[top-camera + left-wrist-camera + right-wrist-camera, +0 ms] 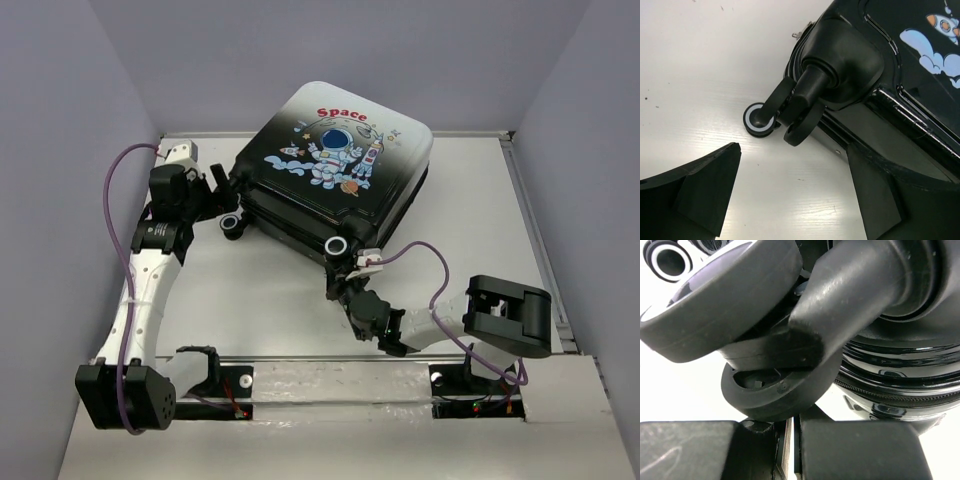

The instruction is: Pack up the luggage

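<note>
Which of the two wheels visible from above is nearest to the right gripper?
The wheel at the near corner of the luggage, beside the right gripper; the other wheel is at the left corner, by the left gripper.

Bright, even light falls from overhead. The white table (700,60) glares between the left gripper (792,150) fingers (715,180). Soft shadow lies under the luggage (900,75). Just above the right gripper (789,432) fingers (690,447), the wheel (720,295) looms slightly blurred, and highlights streak the glossy shell.

The silver-to-black hard-shell suitcase with astronaut print (900,75) is running off the left wrist view's top and right edges. Its black double caster wheel (770,395) is overfilling the right wrist view (blurring close up). From above, the dark fingertips of the right gripper (336,275) are merging with it.
</note>
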`<state>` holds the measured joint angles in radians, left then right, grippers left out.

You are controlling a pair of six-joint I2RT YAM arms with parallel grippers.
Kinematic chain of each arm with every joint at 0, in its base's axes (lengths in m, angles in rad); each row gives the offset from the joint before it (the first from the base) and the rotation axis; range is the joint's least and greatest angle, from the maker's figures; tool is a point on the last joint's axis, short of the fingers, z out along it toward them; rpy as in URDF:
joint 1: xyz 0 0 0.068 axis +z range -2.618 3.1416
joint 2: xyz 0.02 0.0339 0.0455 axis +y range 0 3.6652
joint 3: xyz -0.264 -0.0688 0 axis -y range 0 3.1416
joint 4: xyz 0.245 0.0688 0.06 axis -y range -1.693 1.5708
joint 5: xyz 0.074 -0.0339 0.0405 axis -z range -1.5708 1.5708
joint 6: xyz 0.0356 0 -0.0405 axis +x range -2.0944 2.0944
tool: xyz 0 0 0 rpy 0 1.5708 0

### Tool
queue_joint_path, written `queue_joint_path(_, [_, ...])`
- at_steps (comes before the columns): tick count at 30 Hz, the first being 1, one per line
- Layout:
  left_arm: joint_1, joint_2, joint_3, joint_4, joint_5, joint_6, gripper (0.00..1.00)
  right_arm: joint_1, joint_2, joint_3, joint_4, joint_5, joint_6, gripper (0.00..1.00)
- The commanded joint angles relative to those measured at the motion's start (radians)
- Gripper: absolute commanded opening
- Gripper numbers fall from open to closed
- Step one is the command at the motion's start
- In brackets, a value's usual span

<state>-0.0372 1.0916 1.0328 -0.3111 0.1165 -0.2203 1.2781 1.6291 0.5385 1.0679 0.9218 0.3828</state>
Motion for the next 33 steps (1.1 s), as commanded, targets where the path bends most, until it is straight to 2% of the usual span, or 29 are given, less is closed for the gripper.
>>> queue_joint_path(1, [0.003, 0.06, 0.068, 0.086, 0.002, 0.056, 0.99, 0.024, -0.041, 0.001, 0.052, -0.089, 0.056, 0.07])
queue_joint_path(11, [-0.03, 0.203, 0.102, 0.095, 0.012, 0.082, 0.99, 0.015, -0.058, 0.003, 0.049, -0.09, 0.034, 0.07])
queue_joint_path(14, [-0.033, 0.234, 0.113, 0.098, 0.015, 0.087, 0.95, 0.015, -0.063, -0.011, 0.047, -0.093, 0.047, 0.07])
queue_joint_path(17, [-0.036, 0.257, 0.11, 0.113, 0.026, 0.085, 0.77, 0.015, -0.064, -0.017, 0.043, -0.092, 0.056, 0.07])
queue_joint_path(18, [-0.038, 0.263, 0.107, 0.116, 0.032, 0.087, 0.58, 0.015, -0.067, -0.017, 0.04, -0.092, 0.056, 0.07])
queue_joint_path(19, [-0.039, 0.269, 0.101, 0.118, 0.055, 0.085, 0.46, 0.015, -0.069, -0.017, 0.037, -0.09, 0.056, 0.07])
queue_joint_path(20, [-0.044, 0.271, 0.096, 0.122, 0.06, 0.082, 0.2, 0.015, -0.072, -0.018, 0.033, -0.09, 0.054, 0.07])
queue_joint_path(22, [-0.052, 0.274, 0.087, 0.122, 0.074, 0.084, 0.06, 0.015, -0.084, -0.02, 0.029, -0.093, 0.051, 0.07])
queue_joint_path(26, [-0.067, 0.245, 0.058, 0.128, 0.184, 0.04, 0.06, 0.015, -0.103, -0.014, -0.009, -0.115, 0.048, 0.07])
queue_joint_path(33, [-0.332, 0.096, -0.118, 0.257, 0.251, -0.126, 0.06, 0.015, -0.054, 0.069, -0.091, -0.147, 0.044, 0.07])
